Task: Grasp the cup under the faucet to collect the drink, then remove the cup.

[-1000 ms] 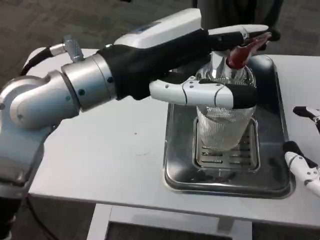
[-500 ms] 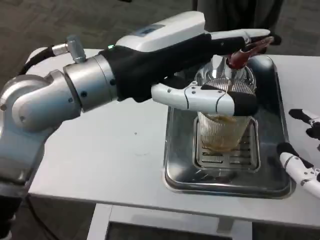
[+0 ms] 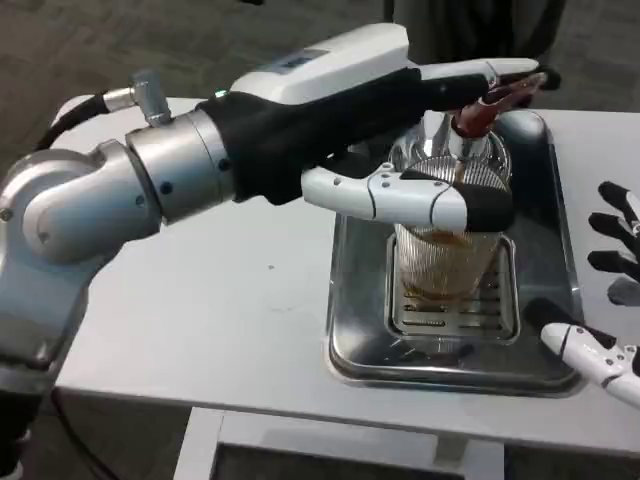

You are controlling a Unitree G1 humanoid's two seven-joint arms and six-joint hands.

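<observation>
Head view: the left arm reaches across from the picture's left over the white bench (image 3: pixel 230 320), its silver forearm and black wrist leading to the left hand (image 3: pixel 400 150). That hand works the faucet: one white and black finger (image 3: pixel 420 198) passes across the cup's front just below the rim, and the others stretch above it to the faucet (image 3: pixel 478 112), whose red handle shows just above the cup.

The cup is clear and ribbed, and stands upright on the slotted grate (image 3: pixel 455 320) in the middle of the steel tray (image 3: pixel 350 340). It sits directly under the faucet. Amber drink (image 3: pixel 440 285) fills the lower part of the cup, with a darker band near the level of the finger in front. Amber liquid is running from the faucet.

The tray lies on the right half of the bench, its near rim close to the bench's front edge.

The right hand (image 3: pixel 600 300) shows at the picture's right edge, beside the tray's right rim. Its fingers are spread apart and it holds nothing; black fingertips point inward higher up, and one white finger with a black tip reaches over the tray's near right corner. It is apart from the cup.
</observation>
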